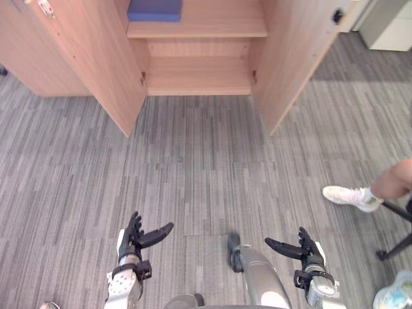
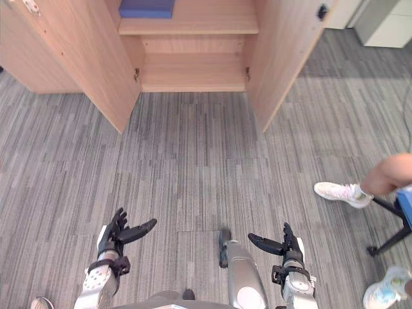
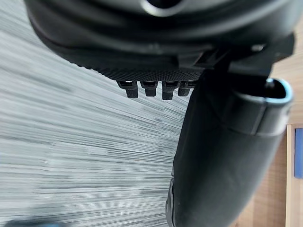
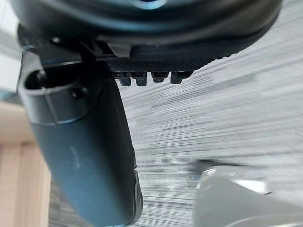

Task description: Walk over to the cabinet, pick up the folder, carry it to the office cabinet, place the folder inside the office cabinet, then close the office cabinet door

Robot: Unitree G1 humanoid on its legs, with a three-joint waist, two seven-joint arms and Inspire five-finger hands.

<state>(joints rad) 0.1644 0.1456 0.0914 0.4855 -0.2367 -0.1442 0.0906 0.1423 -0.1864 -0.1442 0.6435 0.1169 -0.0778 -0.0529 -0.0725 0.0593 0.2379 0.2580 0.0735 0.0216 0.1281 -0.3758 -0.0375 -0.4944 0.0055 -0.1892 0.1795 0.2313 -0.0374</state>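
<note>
- The blue folder [image 1: 154, 9] lies flat on the upper shelf of the open wooden cabinet [image 1: 199, 74] at 12 o'clock, well apart from both hands.
- The left hand [image 1: 132, 241] at 7 o'clock and the right hand [image 1: 310, 252] at 5 o'clock hang low over the carpet [image 1: 193, 167]. On each the fingers are straight, the thumb is spread, and nothing is held.
- Both doors stand open toward the robot, the left door [image 1: 96, 64] at 11 o'clock and the right door [image 1: 299, 58] at 1 o'clock. An approach off the centre line would likely clip an arm on a door edge.
- The folder sits toward the left end of the shelf. A reach there could knock the left door or push the folder deeper rather than lift it.
- Lying flat, it offers little edge for fingers to get under, so a slipped grasp seems the main risk.
- A person's shoe [image 1: 351, 197] and a black stand leg [image 1: 394, 248] sit at 3 to 4 o'clock. A drift or turn to the right could strike them.
</note>
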